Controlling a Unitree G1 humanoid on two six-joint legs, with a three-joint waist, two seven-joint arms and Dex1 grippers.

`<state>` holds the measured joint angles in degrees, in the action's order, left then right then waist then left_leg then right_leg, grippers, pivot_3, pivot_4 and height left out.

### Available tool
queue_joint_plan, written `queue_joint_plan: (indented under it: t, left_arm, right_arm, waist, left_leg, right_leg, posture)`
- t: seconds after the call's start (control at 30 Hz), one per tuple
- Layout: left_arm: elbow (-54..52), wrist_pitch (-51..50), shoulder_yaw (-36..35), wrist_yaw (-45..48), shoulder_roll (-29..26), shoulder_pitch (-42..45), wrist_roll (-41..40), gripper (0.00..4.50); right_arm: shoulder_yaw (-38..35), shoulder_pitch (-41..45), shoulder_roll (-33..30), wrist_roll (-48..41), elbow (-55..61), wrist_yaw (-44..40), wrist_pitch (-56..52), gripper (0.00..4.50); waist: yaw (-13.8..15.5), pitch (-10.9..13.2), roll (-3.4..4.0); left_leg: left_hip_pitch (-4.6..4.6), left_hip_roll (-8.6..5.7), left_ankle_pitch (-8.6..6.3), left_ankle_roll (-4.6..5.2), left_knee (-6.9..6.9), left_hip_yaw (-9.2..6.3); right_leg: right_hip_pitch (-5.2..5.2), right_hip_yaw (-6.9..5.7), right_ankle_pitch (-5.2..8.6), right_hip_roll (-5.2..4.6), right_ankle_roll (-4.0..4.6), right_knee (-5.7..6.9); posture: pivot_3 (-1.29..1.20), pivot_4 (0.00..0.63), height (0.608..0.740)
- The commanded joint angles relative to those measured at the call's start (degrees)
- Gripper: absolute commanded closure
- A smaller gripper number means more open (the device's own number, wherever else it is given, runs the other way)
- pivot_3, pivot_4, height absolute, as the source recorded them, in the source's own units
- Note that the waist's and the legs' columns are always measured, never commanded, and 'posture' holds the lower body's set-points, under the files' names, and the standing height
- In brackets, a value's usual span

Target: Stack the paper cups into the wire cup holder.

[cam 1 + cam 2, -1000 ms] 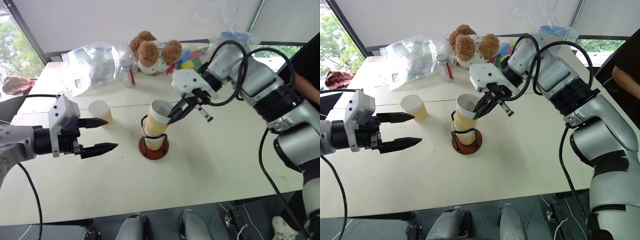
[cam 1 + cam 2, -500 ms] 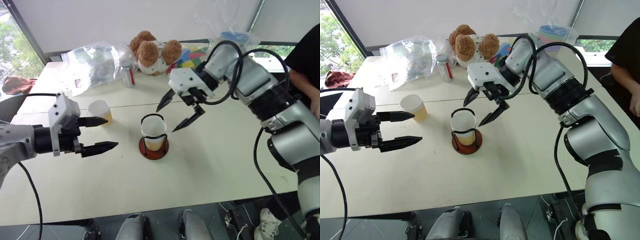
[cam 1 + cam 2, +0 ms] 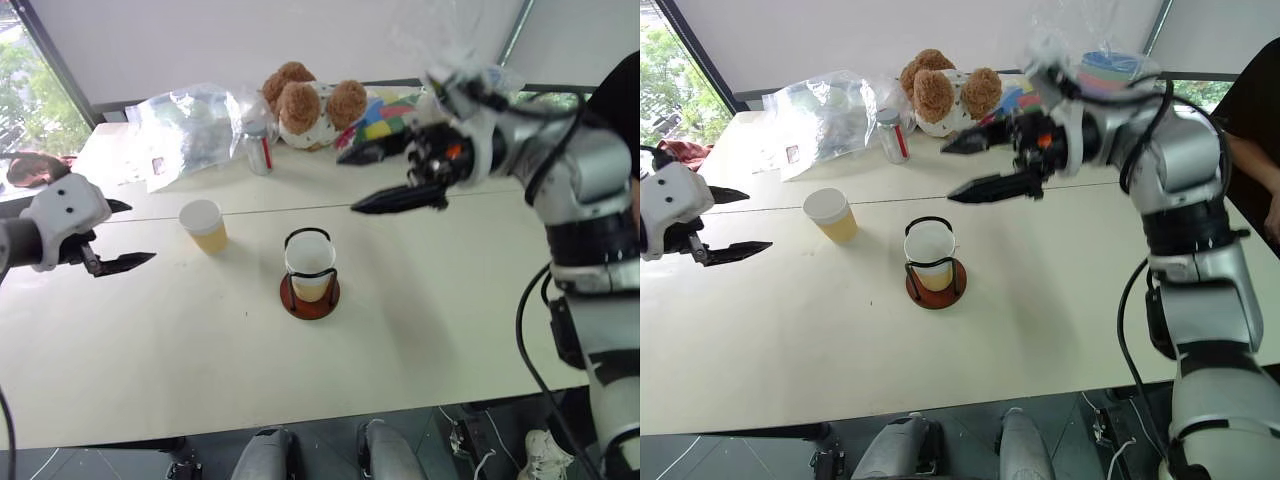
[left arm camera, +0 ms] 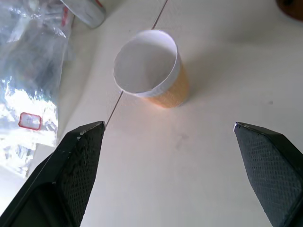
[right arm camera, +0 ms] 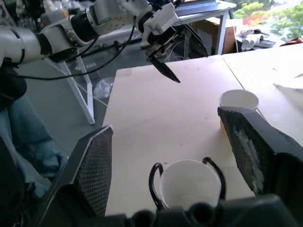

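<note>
Head views: a lone paper cup (image 3: 204, 224) stands upright on the table (image 3: 420, 300), well apart from the wire cup holder (image 3: 309, 272), which already carries nested cups. The left hand (image 3: 112, 235) hangs empty, fingers spread wide, beside the table's edge; the right hand (image 3: 378, 178), also spread and empty, hovers above and behind the holder.

Left wrist view: the loose cup (image 4: 150, 69) sits beyond the fingertips (image 4: 90, 137), not yet touched.

Right wrist view: the holder's stack (image 5: 188, 187) lies below.

Light, thin-walled and easily crushed, the cup likely wants a gentle pinch across its rim.
</note>
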<state>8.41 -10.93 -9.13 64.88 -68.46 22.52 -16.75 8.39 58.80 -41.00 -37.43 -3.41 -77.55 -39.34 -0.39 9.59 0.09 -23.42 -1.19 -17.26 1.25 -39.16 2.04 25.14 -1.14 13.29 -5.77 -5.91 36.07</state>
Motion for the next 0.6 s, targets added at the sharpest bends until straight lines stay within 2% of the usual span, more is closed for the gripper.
queue_joint_plan:
  t: [0.03, 0.33, 0.6]
  left_arm:
    - [6.24, 3.7, 3.29, 4.35, 1.89, 6.0, 1.5, 0.0]
    - [31.97, 15.89, 13.94, 11.56, 10.31, 29.24, 12.09, 0.0]
    - [45.65, 23.19, 18.32, 16.25, 15.87, 37.99, 18.03, 0.0]
  right_arm:
    - [-3.9, -3.73, -0.5, -1.01, 7.51, 5.01, -2.07, 0.65]
    - [-8.67, -11.64, -1.07, -2.47, 14.37, 12.28, -6.19, 0.65]
    - [-12.17, -14.53, -4.15, -4.25, 18.18, 14.41, -8.75, 0.65]
  waist:
    - [-0.12, 0.01, -0.01]
    - [-0.18, -0.01, -0.16]
    - [-0.25, 0.02, -0.24]
  left_leg:
    - [-0.01, 0.0, -0.01, 0.02, -0.03, 0.02]
    - [0.01, -0.01, -0.01, 0.09, -0.11, 0.15]
    - [0.01, 0.02, -0.05, 0.17, -0.13, 0.23]
  right_leg:
    - [-0.04, -0.25, 0.0, -0.06, 0.0, 0.04]
    - [-0.13, -0.72, -0.02, 0.0, -0.04, 0.05]
    - [-0.12, -0.74, -0.02, -0.01, -0.07, 0.01]
  posture:
    - [0.0, 0.15, 0.74]
    - [0.0, 0.15, 0.74]
    - [0.0, 0.15, 0.74]
